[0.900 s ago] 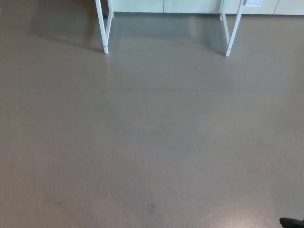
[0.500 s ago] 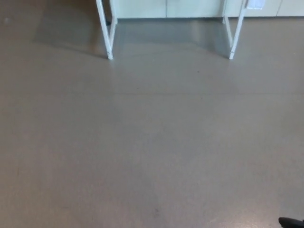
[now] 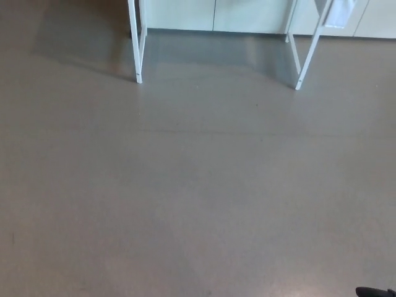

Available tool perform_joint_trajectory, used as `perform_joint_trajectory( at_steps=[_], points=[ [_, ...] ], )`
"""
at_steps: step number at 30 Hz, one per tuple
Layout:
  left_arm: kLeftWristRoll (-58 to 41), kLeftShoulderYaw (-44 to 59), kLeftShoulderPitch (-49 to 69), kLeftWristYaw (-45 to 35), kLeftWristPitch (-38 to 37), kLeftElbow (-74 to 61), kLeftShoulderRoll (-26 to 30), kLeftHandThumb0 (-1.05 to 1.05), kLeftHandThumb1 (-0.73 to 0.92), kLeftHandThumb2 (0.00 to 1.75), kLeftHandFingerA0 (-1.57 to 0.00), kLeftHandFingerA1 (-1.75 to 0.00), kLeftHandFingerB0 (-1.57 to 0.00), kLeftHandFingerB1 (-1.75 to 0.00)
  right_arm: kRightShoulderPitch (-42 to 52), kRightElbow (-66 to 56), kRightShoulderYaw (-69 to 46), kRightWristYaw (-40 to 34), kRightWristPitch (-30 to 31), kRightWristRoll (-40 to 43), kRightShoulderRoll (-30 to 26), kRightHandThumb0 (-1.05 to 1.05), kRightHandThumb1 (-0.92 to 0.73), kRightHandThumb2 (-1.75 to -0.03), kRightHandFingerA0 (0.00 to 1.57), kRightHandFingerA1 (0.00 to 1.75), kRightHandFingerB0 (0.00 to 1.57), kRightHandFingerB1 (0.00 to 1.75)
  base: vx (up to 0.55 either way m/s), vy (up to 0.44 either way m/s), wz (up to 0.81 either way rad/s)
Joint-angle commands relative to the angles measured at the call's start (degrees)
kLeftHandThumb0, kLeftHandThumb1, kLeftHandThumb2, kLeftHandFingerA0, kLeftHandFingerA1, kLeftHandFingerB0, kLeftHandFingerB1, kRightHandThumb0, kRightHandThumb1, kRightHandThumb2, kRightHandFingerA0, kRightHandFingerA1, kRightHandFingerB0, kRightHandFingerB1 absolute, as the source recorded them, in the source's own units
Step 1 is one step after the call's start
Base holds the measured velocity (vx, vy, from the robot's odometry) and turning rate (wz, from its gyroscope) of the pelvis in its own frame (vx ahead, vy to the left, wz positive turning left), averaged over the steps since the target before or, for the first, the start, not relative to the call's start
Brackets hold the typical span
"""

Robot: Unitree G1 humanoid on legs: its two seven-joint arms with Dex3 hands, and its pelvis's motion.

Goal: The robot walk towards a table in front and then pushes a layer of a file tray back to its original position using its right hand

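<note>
Only the white legs of the table show, at the top of the head view: the left leg (image 3: pixel 138 46) and the right leg (image 3: pixel 307 54). The tabletop and the file tray are out of the picture. A small black sliver (image 3: pixel 373 291) pokes in at the bottom right corner; it looks like part of my right hand, but too little shows to tell its state. My left hand does not appear.
Grey-brown floor (image 3: pixel 198 185) fills nearly the whole view between me and the table legs. Pale cabinet fronts (image 3: pixel 213 12) run along the wall behind the table. A white sheet or tag (image 3: pixel 340 12) hangs by the right leg.
The whole picture has shifted: the table legs sit a little lower and reach further into the frame, so the camera has moved toward the table. The black sliver stays at the bottom right.
</note>
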Motion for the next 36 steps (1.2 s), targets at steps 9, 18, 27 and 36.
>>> perform_joint_trajectory(
  at_steps=[9,18,27,36],
  points=[
    [-1.0,0.3,0.39,-0.5,-1.92,1.37,0.1,-0.14,0.42,0.54,-0.58,-0.47,-0.51,-0.44,-0.57,1.72,0.39,-0.75,-2.09,-1.28,-1.43,-0.19,-0.59,-0.56,0.68,0.49,0.5,0.44,0.24,-0.127,0.08],
    [-0.99,0.42,0.44,-0.96,-2.48,1.2,0.04,-0.17,0.42,0.55,-0.55,-0.48,-0.49,-0.44,-1.63,2.58,0.37,-1.16,-2.07,-1.05,-1.27,-0.2,-0.57,-0.56,0.67,0.49,0.5,0.44,0.24,-0.123,0.11],
    [-1.14,0.63,0.52,-1.09,-2.26,2.3,0.31,-0.14,0.42,0.53,-0.53,-0.46,-0.48,-0.43,-1.75,2.88,0.85,-1.23,-1.76,-1.41,-1.3,-0.18,-0.57,-0.56,0.66,0.48,0.48,0.43,0.3,0.187,-0.1],
    [-0.48,0.44,1.19,-0.45,-3.36,3.12,0.65,-0.16,0.41,0.54,-0.57,-0.46,-0.5,-0.44,-1.62,3.26,1.33,-1.7,-1.71,-1.97,-1.15,-0.19,-0.58,-0.56,0.67,0.47,0.5,0.43,0.3,0.025,0.1]
  ],
)
